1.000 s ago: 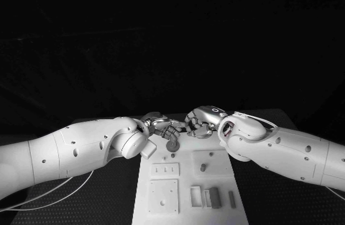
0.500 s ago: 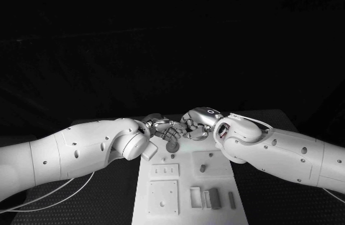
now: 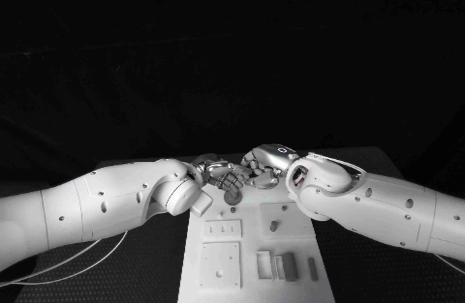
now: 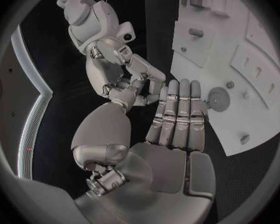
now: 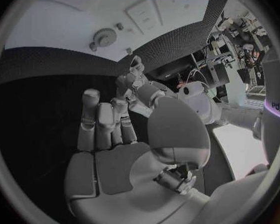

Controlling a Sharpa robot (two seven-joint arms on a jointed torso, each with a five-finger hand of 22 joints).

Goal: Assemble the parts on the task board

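White task board (image 3: 254, 249) lies on the black table (image 3: 368, 263) and serves as the reference for all positions below. Both hands are located above the far end of the task board, close to each other, fingertips almost meeting.

Left hand (image 3: 221, 173): raised over the far left corner of the task board. In the left wrist view the left hand (image 4: 168, 134) has its palm exposed, its fingers (image 4: 177, 109) straight and side by side, and its thumb off to one side. No part is visible in it; the hand holds nothing.

Right hand (image 3: 267, 165): raised over the far right portion of the task board. In the right wrist view the right hand (image 5: 115, 149) has an exposed, unoccupied palm, with its fingers (image 5: 105, 119) bent and curled inward. It holds nothing.

Parts: a round disc part (image 3: 232, 196) lies on the far end of the task board, directly beneath the left hand; it appears also in the left wrist view (image 4: 217, 100) and the right wrist view (image 5: 105, 35). A small peg (image 3: 273, 226) stands in the square plate on the right side of the task board. Upright grey blocks (image 3: 287, 266) stand at the near right end of the task board.
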